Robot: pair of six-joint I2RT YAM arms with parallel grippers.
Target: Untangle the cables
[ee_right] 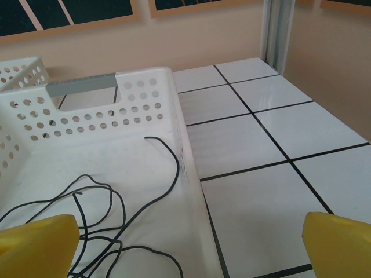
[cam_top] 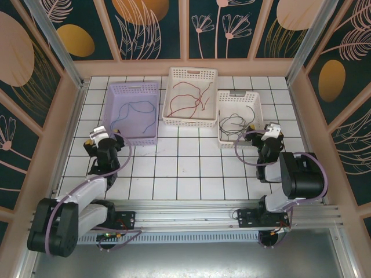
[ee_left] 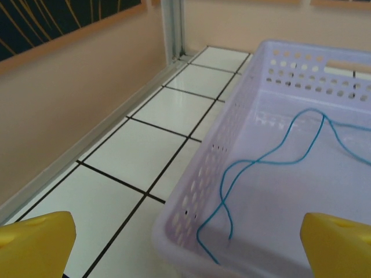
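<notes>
Left hand (ee_left: 185, 246): yellow fingers spread wide, nothing held, poised at the near corner of the lilac basket (ee_left: 191, 197)
Right hand (ee_right: 185, 246): jaws wide apart too, empty, over the near right rim of the right white basket (ee_right: 116, 110)
Blue cable (ee_left: 272, 159): lies alone in the lilac basket, a few loose crossings
Red cables (cam_top: 191, 98): in the middle white basket (cam_top: 193, 72), strands crossing
Black cables (ee_right: 104, 202): in the right basket, several loops overlapping, one free end out toward the far wall
Counter (cam_top: 185, 168): tiled
Step, as I judge it: sorted by colour, but the black bundle looks looped
Doing it well: pinch the free black end right at the fingertips, draw it out slowly and low, stop if other loops lift with it
</notes>
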